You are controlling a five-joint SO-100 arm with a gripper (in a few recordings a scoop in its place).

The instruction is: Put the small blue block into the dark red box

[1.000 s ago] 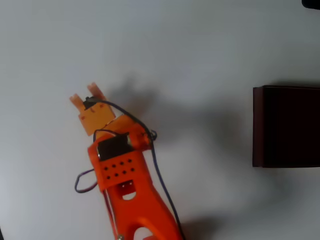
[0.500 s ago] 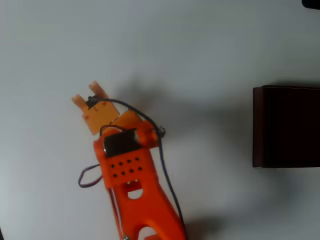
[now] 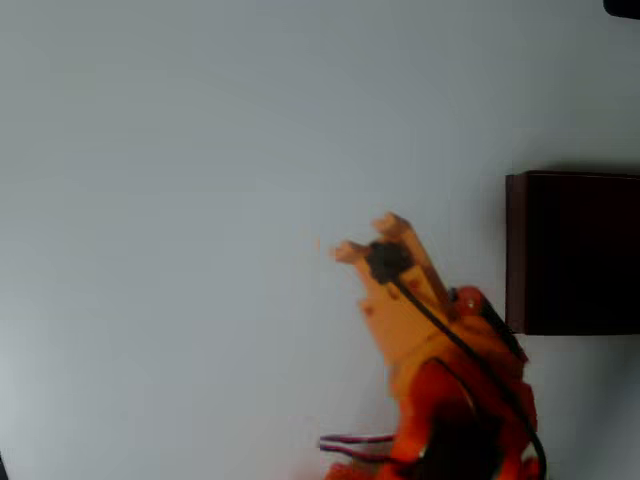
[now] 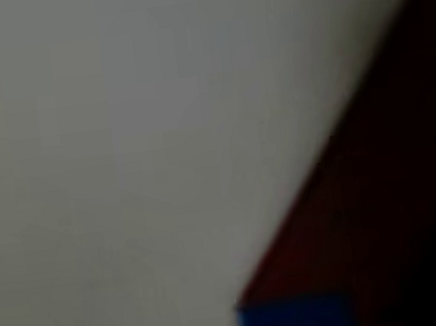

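Gripper (image 3: 368, 240) seemingly grips the small blue block (image 4: 295, 322) left of the dark red box (image 3: 575, 252), over bare table (image 3: 200, 200).

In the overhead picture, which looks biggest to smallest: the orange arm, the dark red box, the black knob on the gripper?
Arm and box: unsure. Both run off the picture's edge, and the arm may sit nearer the camera.
Knob on the gripper: clearly smallest.
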